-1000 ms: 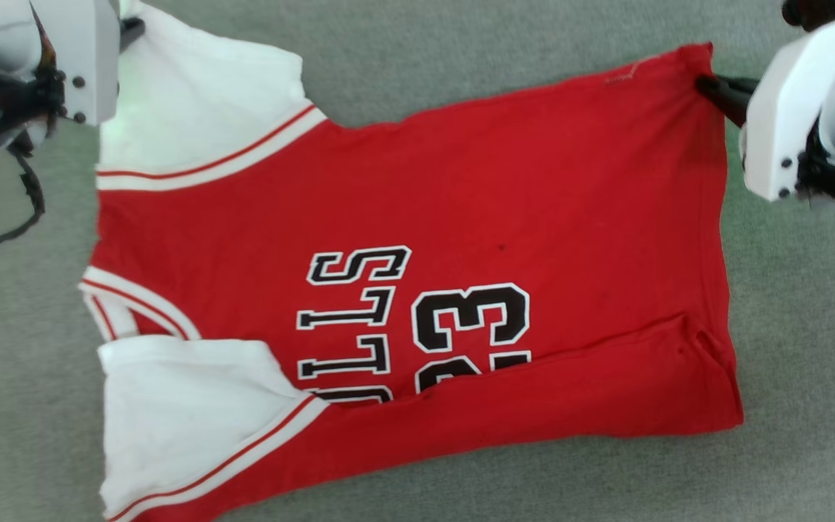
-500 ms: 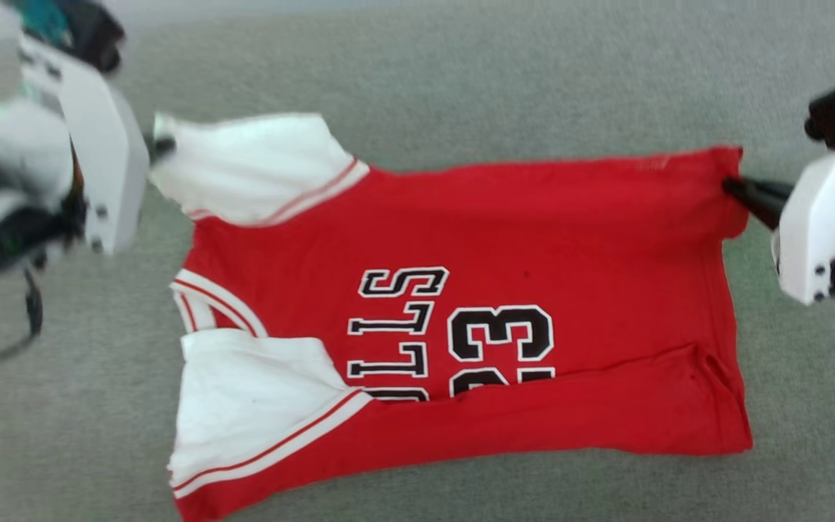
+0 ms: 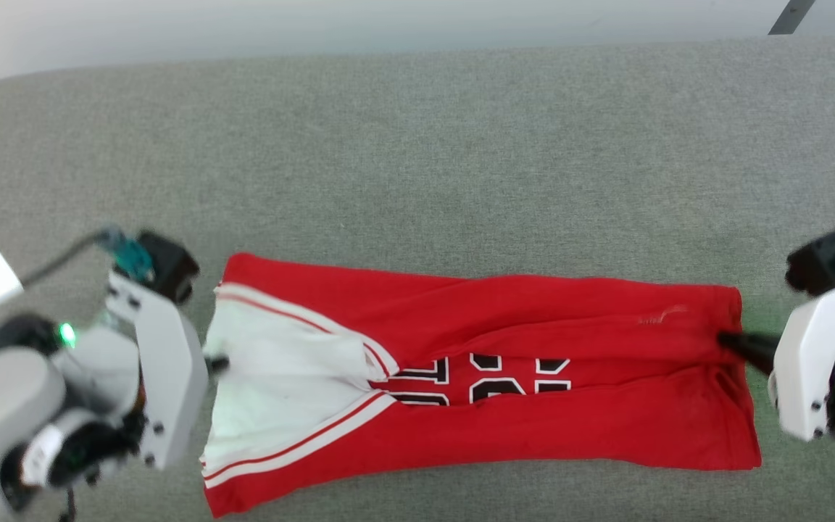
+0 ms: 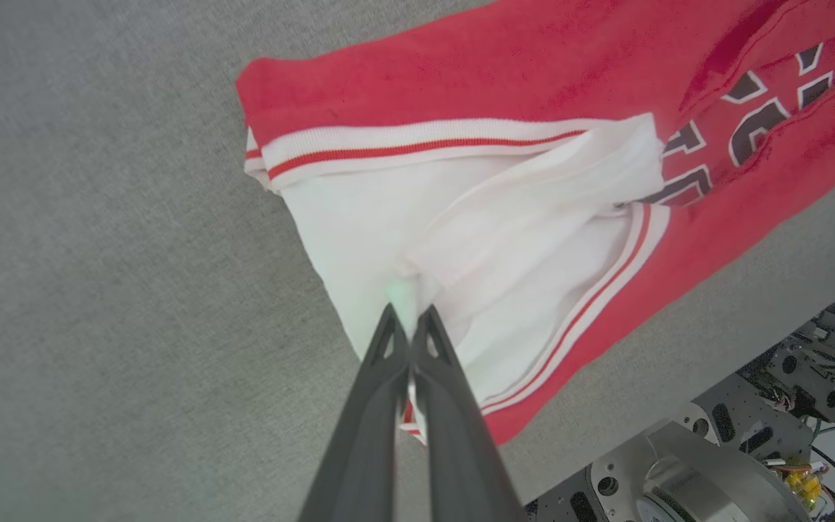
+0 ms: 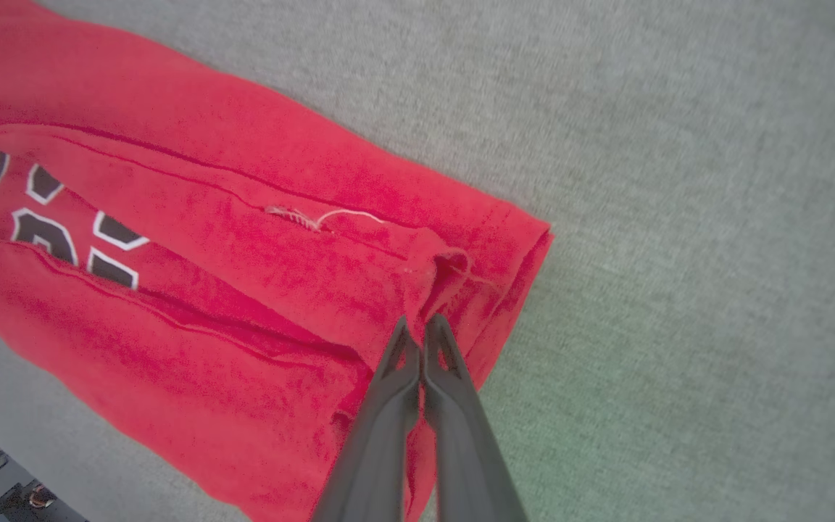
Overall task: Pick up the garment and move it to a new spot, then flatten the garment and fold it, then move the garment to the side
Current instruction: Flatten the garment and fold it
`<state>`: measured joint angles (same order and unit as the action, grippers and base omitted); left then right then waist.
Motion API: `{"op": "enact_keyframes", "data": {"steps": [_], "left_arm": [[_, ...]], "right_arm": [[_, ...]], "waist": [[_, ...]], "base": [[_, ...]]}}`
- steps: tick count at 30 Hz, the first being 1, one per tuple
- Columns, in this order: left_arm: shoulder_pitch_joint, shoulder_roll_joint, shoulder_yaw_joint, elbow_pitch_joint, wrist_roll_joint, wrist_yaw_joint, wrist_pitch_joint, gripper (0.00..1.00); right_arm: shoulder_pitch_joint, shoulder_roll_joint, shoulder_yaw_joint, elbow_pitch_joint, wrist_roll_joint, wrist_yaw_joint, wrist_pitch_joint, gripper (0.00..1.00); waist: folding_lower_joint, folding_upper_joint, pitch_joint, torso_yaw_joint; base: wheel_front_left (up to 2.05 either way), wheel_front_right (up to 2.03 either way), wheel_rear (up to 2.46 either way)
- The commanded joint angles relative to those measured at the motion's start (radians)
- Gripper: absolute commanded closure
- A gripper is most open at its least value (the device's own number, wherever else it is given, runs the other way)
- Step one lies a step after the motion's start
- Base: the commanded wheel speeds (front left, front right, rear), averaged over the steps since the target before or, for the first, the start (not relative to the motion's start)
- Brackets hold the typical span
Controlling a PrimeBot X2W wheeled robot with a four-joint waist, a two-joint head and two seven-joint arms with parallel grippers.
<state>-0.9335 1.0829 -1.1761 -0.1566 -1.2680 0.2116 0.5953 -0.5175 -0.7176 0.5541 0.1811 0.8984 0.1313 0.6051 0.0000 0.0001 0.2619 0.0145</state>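
The garment (image 3: 533,428) is a red jersey with white sleeves and black lettering, folded into a long band on the grey surface. My left gripper (image 3: 216,362) is shut on its white sleeve end (image 4: 461,239), pinching the cloth at the fingertips (image 4: 410,319). My right gripper (image 3: 723,339) is shut on the red hem end (image 5: 446,268), with the cloth bunched at the tips (image 5: 417,326). The far edge is folded toward me, so just a strip of lettering (image 3: 483,377) shows between the two red flaps.
Grey fabric surface (image 3: 417,159) stretches wide beyond the garment. A pale wall or edge (image 3: 243,29) runs along the top of the head view. Robot base parts (image 4: 751,449) show at the lower right of the left wrist view.
Both grippers have carried the far edge of the garment toward me, folding it over the middle. Most of the lettering is now covered. The head camera has also shifted.
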Motion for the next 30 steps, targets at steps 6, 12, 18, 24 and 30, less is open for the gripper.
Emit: {"op": "enact_keyframes", "data": {"steps": [6, 12, 18, 24, 30], "left_arm": [[0.08, -0.029, -0.031, 0.025, -0.024, -0.006, -0.03, 1.0], [0.106, -0.082, -0.035, 0.122, -0.042, -0.052, -0.063, 0.55], [0.118, -0.081, -0.026, 0.153, -0.052, -0.062, -0.089, 0.0], [0.153, -0.074, -0.02, 0.148, -0.068, -0.07, -0.136, 0.0], [0.203, -0.067, -0.002, 0.13, -0.046, -0.058, -0.258, 0.0]], "right_arm": [[0.067, 0.036, -0.014, 0.006, -0.02, -0.001, 0.029, 1.0], [0.057, 0.085, -0.006, 0.046, -0.055, -0.001, 0.064, 0.94], [0.043, 0.085, -0.008, 0.053, -0.07, -0.001, 0.093, 0.18], [0.073, 0.086, -0.04, 0.057, -0.053, -0.001, 0.114, 0.0], [0.119, 0.097, -0.085, 0.036, -0.055, -0.001, 0.112, 0.0]], "waist": [[0.0, -0.0001, -0.004, -0.007], [0.0, -0.0001, -0.023, -0.015], [0.0, -0.0001, -0.058, -0.016], [0.0, -0.0001, -0.121, -0.009], [0.0, -0.0001, -0.189, -0.002]], "base": [[0.0, 0.0, 0.0], [0.0, 0.0, 0.0], [0.0, 0.0, 0.0], [0.0, 0.0, 0.0], [0.0, 0.0, 0.0]]}}
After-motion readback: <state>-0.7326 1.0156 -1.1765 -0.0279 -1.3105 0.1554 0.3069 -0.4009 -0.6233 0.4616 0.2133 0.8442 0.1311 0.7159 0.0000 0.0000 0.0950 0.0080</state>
